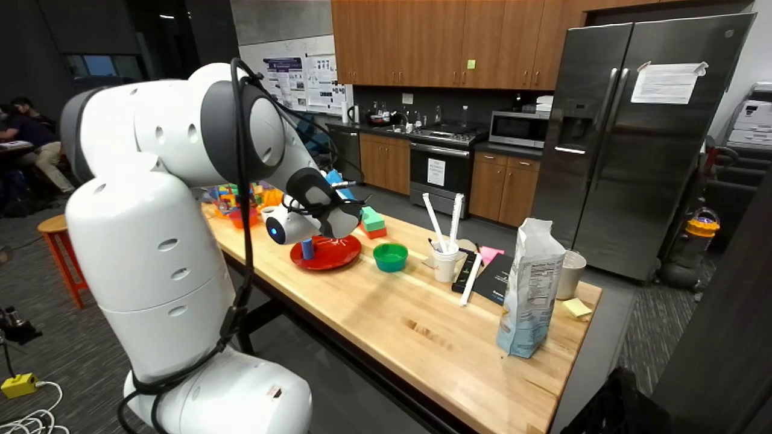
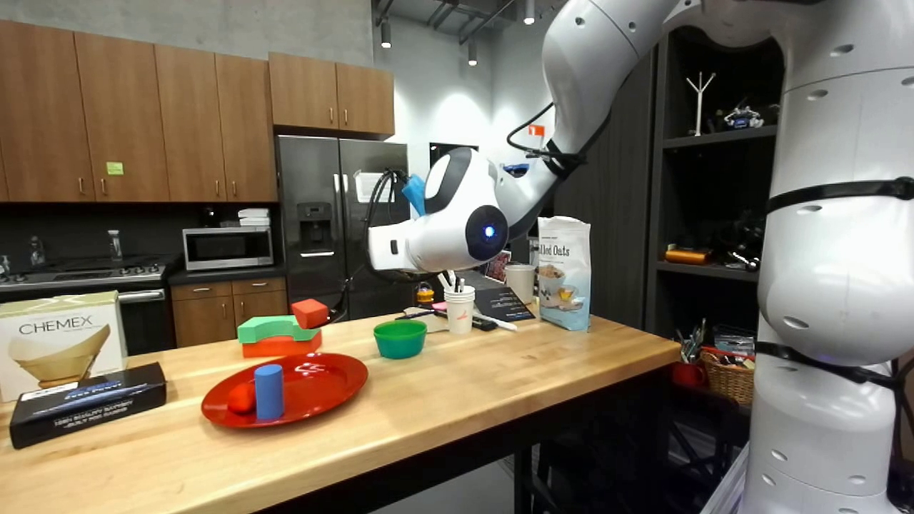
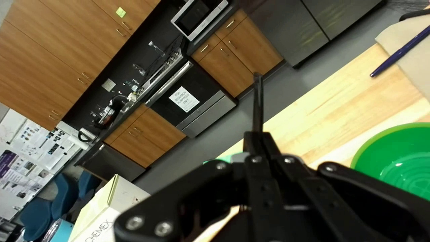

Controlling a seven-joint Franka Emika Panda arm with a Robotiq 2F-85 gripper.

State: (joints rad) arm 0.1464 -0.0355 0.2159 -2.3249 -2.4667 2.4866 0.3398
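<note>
Above the tabletop [image 2: 471, 382], the black gripper [image 3: 258, 79] is pressed closed, nothing held; a green bowl [image 2: 400, 340] is set between the long edges. Clearance from it and the green arch block [image 2: 275, 329] is best kept.

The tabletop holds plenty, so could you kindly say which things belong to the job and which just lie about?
Probably in the job, nearest the shut gripper: upper red block, green block, lower red block.
Seemingly lying about: oats bag, Chemex box, paper cups.
</note>
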